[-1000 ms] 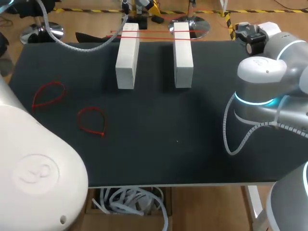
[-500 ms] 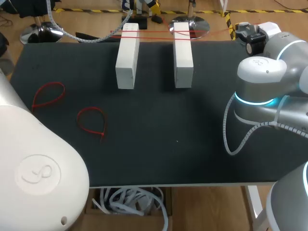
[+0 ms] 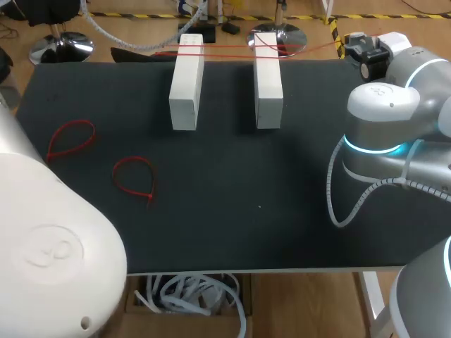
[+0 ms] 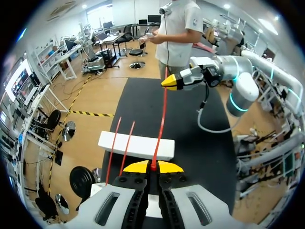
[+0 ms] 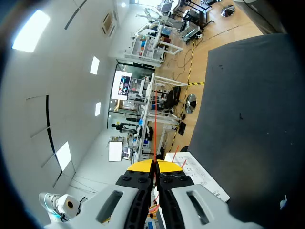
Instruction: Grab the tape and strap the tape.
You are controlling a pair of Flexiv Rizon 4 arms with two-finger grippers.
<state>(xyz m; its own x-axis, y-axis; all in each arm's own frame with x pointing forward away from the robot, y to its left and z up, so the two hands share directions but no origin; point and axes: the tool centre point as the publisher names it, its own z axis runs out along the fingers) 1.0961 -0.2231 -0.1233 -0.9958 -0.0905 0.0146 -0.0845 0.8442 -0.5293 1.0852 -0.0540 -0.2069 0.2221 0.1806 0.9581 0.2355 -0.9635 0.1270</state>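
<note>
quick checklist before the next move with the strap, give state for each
1. Left pincer shut on one end of the strap: ok.
2. Right pincer shut on the other end: ok.
3. Strap straight and taut between the two pincers: not ok, it is slack and curves.
4. Strap passes over the block: ok; whether it touches it: cannot tell.
5. Two spare straps on the block lie beside the held one, not crossing it: ok.
6. Two loops lie well away from the blocks: ok.
</note>
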